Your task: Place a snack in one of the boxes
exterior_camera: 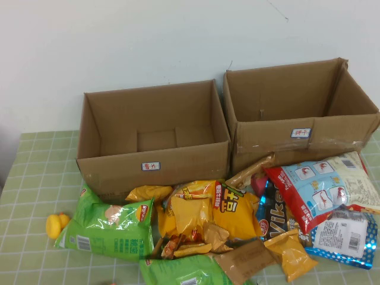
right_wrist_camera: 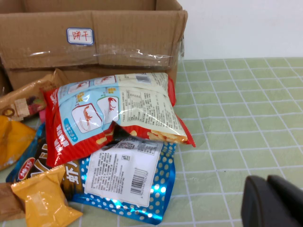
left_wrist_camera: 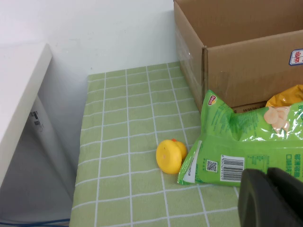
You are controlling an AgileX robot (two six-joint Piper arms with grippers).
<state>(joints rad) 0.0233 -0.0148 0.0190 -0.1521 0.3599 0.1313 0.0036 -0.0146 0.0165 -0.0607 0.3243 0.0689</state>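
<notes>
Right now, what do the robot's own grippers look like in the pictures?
Only a little shows. The left gripper appears as dark, matte black rounded blocks. The right gripper looks the same: black, smooth and rounded. No cables or markings show, and neither arm appears in the high view.

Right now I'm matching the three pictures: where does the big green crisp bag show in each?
High view: green crisp bag lies at lower left, before the lower brown box.
Left wrist view: at right, just beyond the left claw.
Right wrist view: not in it; right claw over bare cloth.
Shared landmark: yellow duck beside the bag.
</notes>
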